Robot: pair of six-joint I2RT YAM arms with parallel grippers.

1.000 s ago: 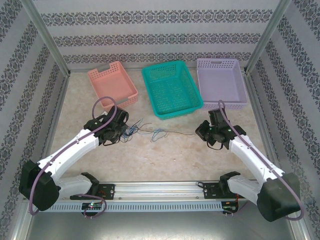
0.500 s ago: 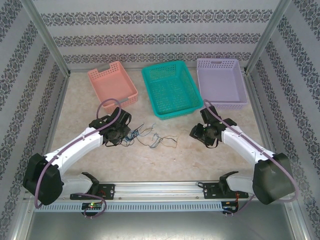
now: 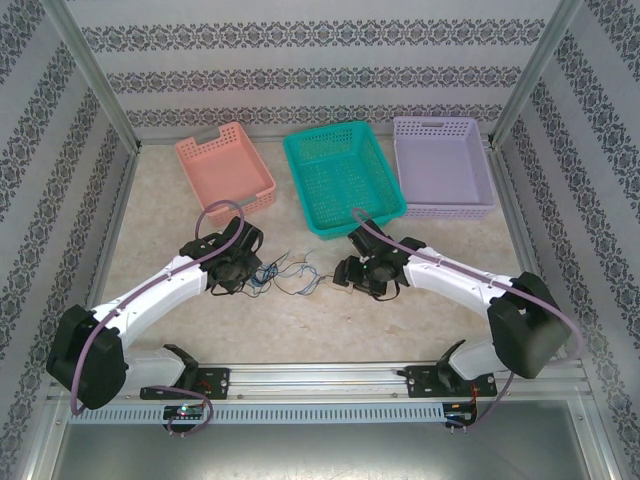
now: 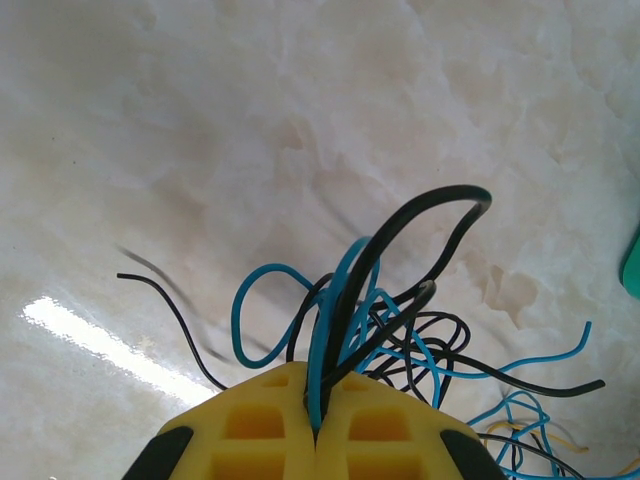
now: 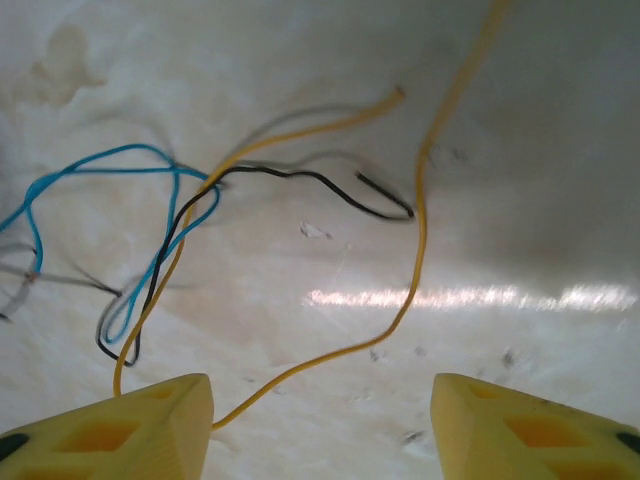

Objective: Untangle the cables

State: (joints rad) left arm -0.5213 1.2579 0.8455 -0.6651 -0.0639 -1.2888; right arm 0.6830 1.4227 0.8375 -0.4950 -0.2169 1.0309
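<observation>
The cables point(image 3: 292, 272) lie in a loose snarl near the middle of the table point(image 3: 300, 335), just in front of the near edge of the teal basket point(image 3: 343, 180), with one gripper at each side of them.

The left gripper point(image 4: 318, 405) has its jaws pressed together on a small bundle: a blue cable point(image 4: 270, 270) and a black cable point(image 4: 420, 205) rise straight out of the seam between the fingers and loop over the marble.

The right gripper point(image 5: 320, 420) hangs low over the table with its jaws spread wide and nothing pinched. A yellow cable point(image 5: 418, 230) runs across the table into the gap between them, apparently touching neither finger. A second yellow strand curves off to one side, among blue and black loops; whether it is the same wire I cannot tell.

The step looks like singling out one strand while the left side anchors the knot. To do it well, the right gripper should close on the yellow cable alone, where it lies clear of the blue and black loops, then draw it slowly toward the table's right edge, low to the surface. The left grip should hold firm, so the strand slides free without tightening the tangle.
</observation>
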